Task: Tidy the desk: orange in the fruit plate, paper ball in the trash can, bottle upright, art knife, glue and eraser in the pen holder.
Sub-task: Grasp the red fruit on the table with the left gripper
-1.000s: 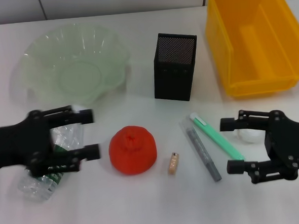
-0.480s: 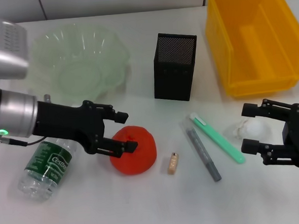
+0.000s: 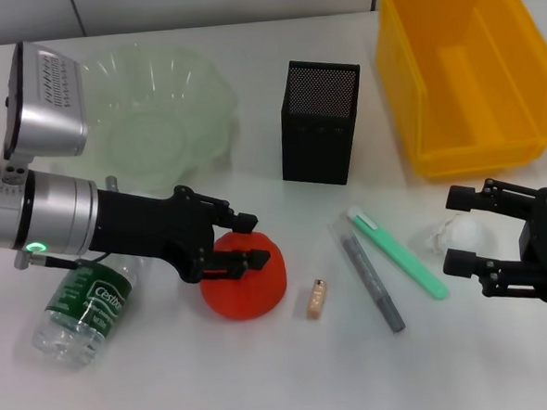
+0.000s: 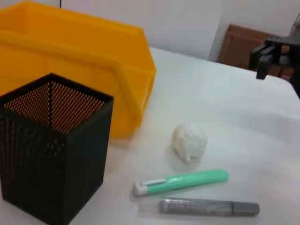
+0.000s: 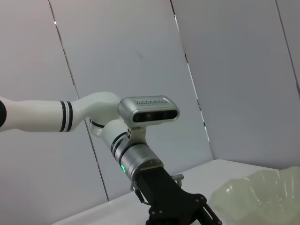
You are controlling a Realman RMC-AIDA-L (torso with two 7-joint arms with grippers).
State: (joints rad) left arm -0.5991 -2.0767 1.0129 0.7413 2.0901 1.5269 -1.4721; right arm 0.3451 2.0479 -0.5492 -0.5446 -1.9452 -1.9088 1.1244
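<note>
On my worktop (image 3: pixel 284 372), starting at nine o'clock, the bottle (image 3: pixel 87 307) lies on its side, cap end tucked under my left arm, green label facing up. Up at ten to eleven o'clock sits the fruit plate (image 3: pixel 152 110), pale green with its wavy rim, nothing in it. My left gripper (image 3: pixel 243 241) reaches across from nine o'clock and hangs over the orange (image 3: pixel 250 283), jaws spread wide, one finger past the fruit's far edge and the other across its top; I cannot tell whether they touch the skin. The orange rests on the worktop just left of centre. Just at its three o'clock lies the eraser (image 3: pixel 316 298), a small tan stub, apart from the fruit. Straight up from there, at twelve o'clock, the pen holder (image 3: pixel 320 123) stands upright and looks empty. Right of the eraser a grey stick (image 3: pixel 372 275) and a green art knife (image 3: pixel 397 251) lie side by side, both slanting from upper left to lower right, close but not clearly touching. At one to two o'clock the trash can (image 3: pixel 460 73) stands with nothing visible inside. At three o'clock the paper ball (image 3: pixel 461 235) sits on the worktop, and my right gripper (image 3: pixel 463 229) has its jaws wide open well above the height of the ball, not closed on it.
</note>
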